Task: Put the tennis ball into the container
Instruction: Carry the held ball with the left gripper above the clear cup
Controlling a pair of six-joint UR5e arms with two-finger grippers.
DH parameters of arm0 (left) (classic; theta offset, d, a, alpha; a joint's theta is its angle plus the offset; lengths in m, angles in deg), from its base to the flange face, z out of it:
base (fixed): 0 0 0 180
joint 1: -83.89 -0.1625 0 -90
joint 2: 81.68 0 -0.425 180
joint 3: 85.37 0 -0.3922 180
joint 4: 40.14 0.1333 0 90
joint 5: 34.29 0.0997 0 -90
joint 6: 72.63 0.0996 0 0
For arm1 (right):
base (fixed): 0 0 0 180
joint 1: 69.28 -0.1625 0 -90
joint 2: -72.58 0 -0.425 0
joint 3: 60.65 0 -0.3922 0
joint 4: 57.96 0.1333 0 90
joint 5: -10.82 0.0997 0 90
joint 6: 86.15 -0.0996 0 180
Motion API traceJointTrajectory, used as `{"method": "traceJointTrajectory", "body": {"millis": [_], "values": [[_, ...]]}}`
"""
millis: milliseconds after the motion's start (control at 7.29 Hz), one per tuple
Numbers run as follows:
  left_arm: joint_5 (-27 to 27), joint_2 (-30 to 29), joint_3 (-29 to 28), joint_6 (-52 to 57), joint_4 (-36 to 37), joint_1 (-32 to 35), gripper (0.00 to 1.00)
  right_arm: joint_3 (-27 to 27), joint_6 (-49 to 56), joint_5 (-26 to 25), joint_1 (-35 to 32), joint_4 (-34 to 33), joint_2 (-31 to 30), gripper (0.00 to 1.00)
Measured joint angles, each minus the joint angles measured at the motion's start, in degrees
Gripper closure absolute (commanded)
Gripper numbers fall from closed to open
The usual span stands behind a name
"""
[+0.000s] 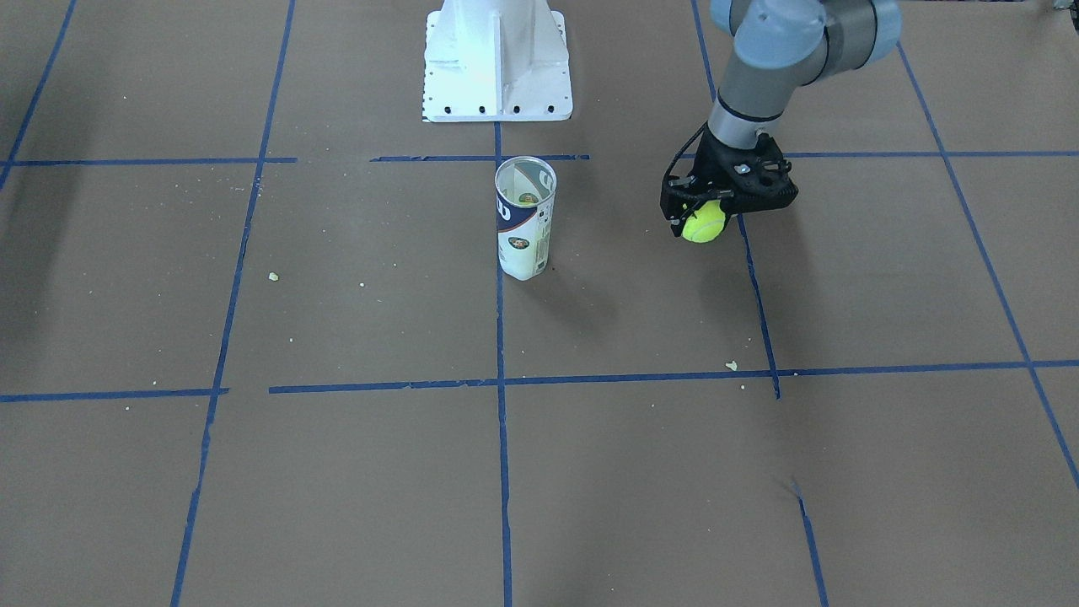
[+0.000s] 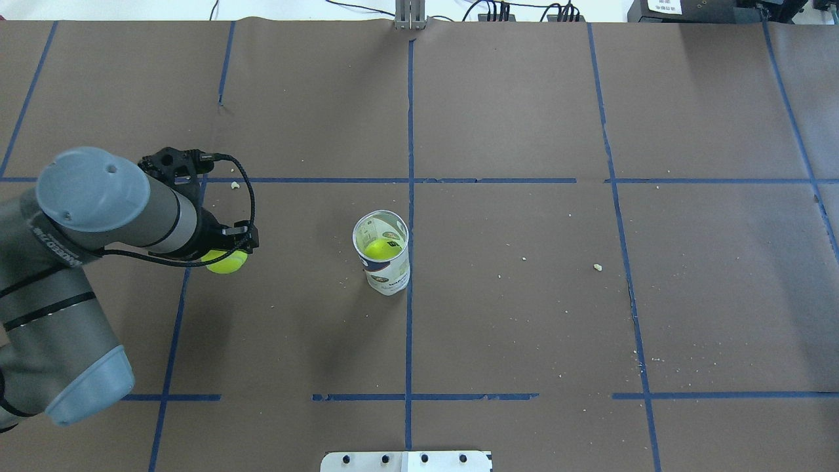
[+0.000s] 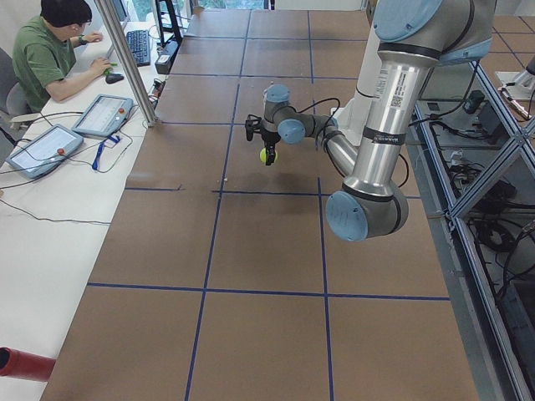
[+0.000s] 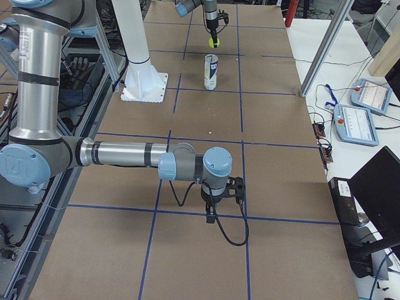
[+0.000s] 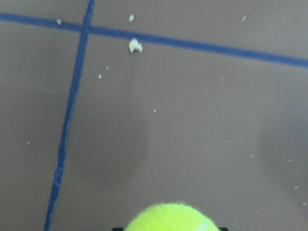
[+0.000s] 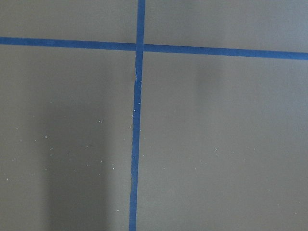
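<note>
A yellow-green tennis ball (image 1: 705, 222) (image 2: 227, 261) hangs above the brown table, with my left gripper (image 1: 703, 211) (image 2: 231, 252) shut on it. In the left wrist view the ball (image 5: 172, 217) fills the bottom edge. The clear container (image 1: 524, 219) (image 2: 383, 262) stands upright at the table's middle, well apart from the gripper. Another yellow-green ball (image 2: 382, 248) lies inside it. My right gripper (image 4: 212, 215) hovers low over the table far from the can (image 4: 211, 72); it is open. Its wrist view shows only tape lines.
The white metal pedestal (image 1: 496, 59) (image 4: 145, 87) stands behind the can on the robot's side. Small crumbs (image 1: 731, 365) dot the paper. An operator (image 3: 50, 50) sits at a side desk with tablets (image 3: 102, 114).
</note>
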Motion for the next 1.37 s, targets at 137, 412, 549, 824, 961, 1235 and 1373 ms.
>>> {"method": "traceJointTrajectory", "body": {"millis": [137, 412, 549, 824, 961, 1235, 1373], "values": [[-0.72, -3.27, 3.08, -0.93, 6.81, 1.05, 1.00, 0.00, 0.00, 0.00, 0.00, 0.00, 0.00, 0.00], [-2.33, -11.29, 4.63, -6.10, 16.59, 1.14, 1.00, -0.01, 0.00, 0.00, 0.00, -0.01, -0.02, 0.00], [-3.10, -15.03, 4.43, -8.63, 19.74, 0.86, 1.00, -0.01, 0.00, 0.00, 0.00, -0.03, -0.02, 0.00], [-4.10, -22.85, 1.63, -11.30, 25.24, 0.53, 1.00, 0.01, 0.00, 0.00, 0.00, -0.01, -0.04, 0.00], [-4.32, -26.68, -1.65, -12.57, 26.37, 0.16, 1.00, 0.02, 0.00, 0.00, 0.00, 0.00, -0.02, 0.00], [-4.44, -32.45, -7.99, -15.36, 26.80, -1.96, 1.00, 0.02, 0.00, 0.00, 0.00, 0.00, -0.03, 0.00], [-4.45, -34.11, -10.39, -16.20, 26.68, -3.24, 1.00, 0.01, 0.00, 0.00, 0.00, 0.00, -0.02, 0.00]]}}
